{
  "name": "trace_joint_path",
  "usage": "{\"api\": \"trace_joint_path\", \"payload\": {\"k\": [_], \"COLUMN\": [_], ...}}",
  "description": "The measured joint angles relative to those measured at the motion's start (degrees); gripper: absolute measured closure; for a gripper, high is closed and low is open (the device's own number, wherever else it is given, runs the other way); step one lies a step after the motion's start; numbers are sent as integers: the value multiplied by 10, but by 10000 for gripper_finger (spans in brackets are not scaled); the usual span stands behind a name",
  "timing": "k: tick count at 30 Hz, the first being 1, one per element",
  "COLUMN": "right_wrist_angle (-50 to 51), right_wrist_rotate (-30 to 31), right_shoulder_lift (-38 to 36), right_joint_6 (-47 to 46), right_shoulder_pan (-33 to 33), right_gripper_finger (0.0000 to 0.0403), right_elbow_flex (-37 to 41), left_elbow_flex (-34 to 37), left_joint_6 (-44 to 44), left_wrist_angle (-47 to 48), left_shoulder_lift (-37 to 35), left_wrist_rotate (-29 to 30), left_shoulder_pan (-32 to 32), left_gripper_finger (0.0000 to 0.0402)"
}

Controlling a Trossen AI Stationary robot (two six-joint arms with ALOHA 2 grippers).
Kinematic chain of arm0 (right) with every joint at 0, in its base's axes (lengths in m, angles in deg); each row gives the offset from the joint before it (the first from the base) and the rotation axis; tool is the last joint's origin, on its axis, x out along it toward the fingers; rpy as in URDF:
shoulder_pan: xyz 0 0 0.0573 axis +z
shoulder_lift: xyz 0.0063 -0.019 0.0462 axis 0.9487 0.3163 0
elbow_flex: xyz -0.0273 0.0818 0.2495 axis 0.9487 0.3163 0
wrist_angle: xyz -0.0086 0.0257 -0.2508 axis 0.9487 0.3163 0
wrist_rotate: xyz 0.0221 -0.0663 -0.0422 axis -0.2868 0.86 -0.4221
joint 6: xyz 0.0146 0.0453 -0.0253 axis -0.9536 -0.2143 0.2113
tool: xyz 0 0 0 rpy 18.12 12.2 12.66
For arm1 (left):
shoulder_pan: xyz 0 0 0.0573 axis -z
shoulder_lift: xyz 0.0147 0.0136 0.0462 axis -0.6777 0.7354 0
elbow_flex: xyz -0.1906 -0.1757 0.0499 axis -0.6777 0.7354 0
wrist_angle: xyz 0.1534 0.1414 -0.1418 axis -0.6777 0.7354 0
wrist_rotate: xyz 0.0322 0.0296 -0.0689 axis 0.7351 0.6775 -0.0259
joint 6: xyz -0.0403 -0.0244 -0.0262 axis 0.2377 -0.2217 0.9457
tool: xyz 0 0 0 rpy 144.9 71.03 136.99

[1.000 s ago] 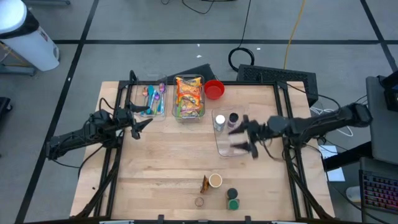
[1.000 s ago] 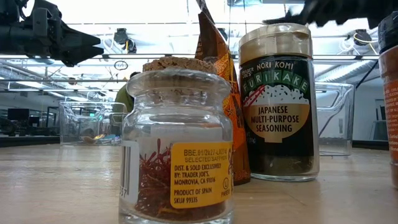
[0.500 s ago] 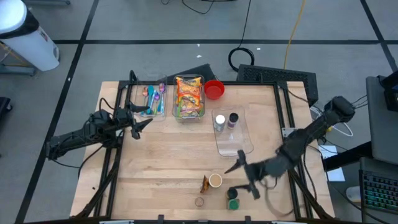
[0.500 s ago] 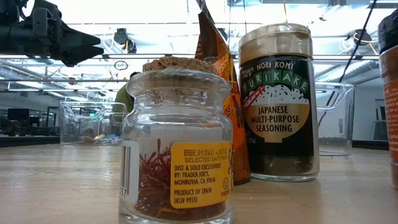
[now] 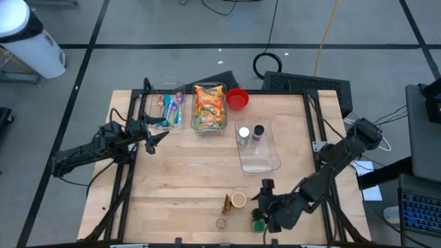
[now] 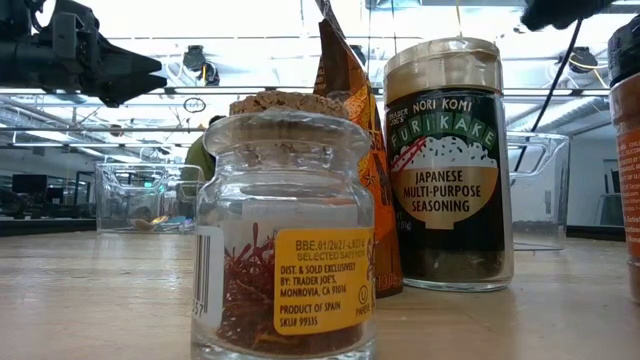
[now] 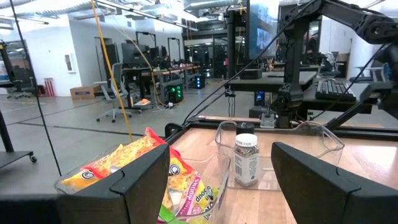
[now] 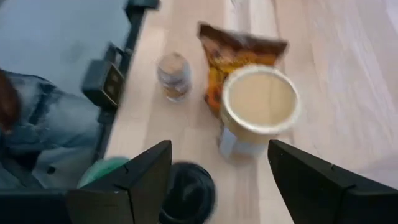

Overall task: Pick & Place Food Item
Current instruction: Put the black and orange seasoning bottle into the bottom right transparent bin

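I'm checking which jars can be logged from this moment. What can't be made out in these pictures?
- Green-lidded jar, high view: partly covered by the right gripper above it; label unseen.
- Same jar, right wrist view: blurred, partly hidden by the gripper's left finger.
- Dark-lidded jar, low view: cut off at the picture's side.
- Orange packet, low view: mostly behind the saffron jar and the seasoning jar.
- Two jars in the clear bin, high view: labels too small.

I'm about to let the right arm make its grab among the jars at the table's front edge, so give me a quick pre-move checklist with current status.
1. Right gripper open, empty: ok.
2. It is above the front jars, nearest the dark-lidded jar: ok.
3. Tan-lidded seasoning jar upright: ok.
4. Orange pouch leaning close against that jar, crowding a grasp: not ok.
5. Clear bin has bare floor for placing: ok.
6. Left gripper open, far from the jars: ok.
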Motion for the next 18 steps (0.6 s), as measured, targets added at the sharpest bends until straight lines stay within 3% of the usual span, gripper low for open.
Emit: {"api": "trace_joint_path", "payload": {"k": [9, 18], "right_wrist_angle": [55, 43], "right_wrist_rotate": [-86, -89], "right_shoulder_lift": [-6, -6], "right_joint_6": [4, 57], "right_shoulder_pan": [16, 19], "right_gripper_finger": [156, 165], "right_elbow_flex": [0, 25], "left_elbow_flex": [0, 0], "left_joint_6": [0, 0], "left_wrist_angle": [0, 0], "left_shoulder_lift": [0, 0], "left_wrist_rotate": [0, 0], "left_shoulder_pan": [0, 0], "left_gripper_finger": [119, 119]}}
